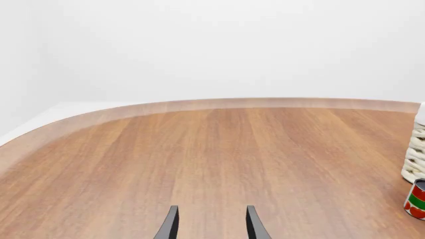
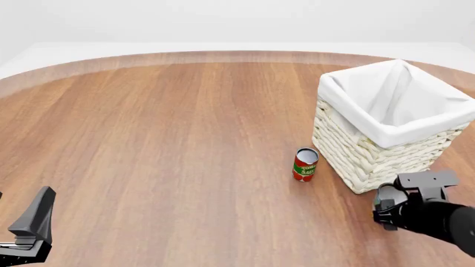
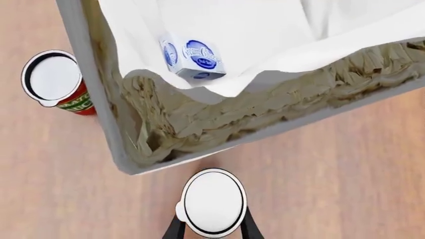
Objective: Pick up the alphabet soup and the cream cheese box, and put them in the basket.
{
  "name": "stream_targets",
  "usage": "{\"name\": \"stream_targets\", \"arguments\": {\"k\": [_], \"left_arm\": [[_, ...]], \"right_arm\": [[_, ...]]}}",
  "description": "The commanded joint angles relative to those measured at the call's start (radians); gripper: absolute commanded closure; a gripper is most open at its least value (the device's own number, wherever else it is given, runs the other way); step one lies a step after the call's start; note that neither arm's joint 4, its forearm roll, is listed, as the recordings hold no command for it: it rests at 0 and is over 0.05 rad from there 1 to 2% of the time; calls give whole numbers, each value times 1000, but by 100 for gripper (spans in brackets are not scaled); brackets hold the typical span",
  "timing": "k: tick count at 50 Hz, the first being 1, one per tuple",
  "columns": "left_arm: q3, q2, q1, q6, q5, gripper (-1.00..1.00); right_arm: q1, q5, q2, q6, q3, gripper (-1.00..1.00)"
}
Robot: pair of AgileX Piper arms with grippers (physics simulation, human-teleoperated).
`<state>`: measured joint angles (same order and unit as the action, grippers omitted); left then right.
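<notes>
In the right wrist view, the alphabet soup (image 3: pixel 214 201) shows only its round white top, and my right gripper (image 3: pixel 212 225) is shut on it with a dark finger on each side. It sits just outside the woven wall of the basket (image 3: pixel 199 124). The cream cheese box (image 3: pixel 192 59), white with blue ovals, lies inside on the white lining. From the front, the right gripper (image 2: pixel 393 208) is at the near corner of the basket (image 2: pixel 356 156), and the can is hidden behind it. My left gripper (image 1: pixel 211 226) is open over bare wood, far left (image 2: pixel 26 233).
A slim red and green tomato sauce can (image 2: pixel 304 164) stands upright just left of the basket, and shows too in both wrist views (image 3: pixel 53 79) (image 1: pixel 417 199). The round wooden table (image 2: pixel 163 139) curves away at the back, with a white floor beyond.
</notes>
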<state>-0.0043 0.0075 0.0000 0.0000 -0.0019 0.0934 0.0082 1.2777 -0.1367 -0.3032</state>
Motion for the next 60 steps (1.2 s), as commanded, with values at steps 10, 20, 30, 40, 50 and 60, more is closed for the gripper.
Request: {"name": "stream_targets", "arguments": {"k": [10,20,30,40,50,60], "left_arm": [[0,0,0,0,0,-100],[0,0,0,0,0,-100],[0,0,0,0,0,-100],[0,0,0,0,0,-100],[0,0,0,0,0,-100],[0,0,0,0,0,-100]], "right_arm": [[-5,116,-141,18,-2,100],[-2,206,-226,12,-15,100],[-6,285,-286,13,-27,100],[6,404,-356,-16,-85,100],[12,480,-384,-34,-142,100],[27,543,-410,-67,-210,100]]}}
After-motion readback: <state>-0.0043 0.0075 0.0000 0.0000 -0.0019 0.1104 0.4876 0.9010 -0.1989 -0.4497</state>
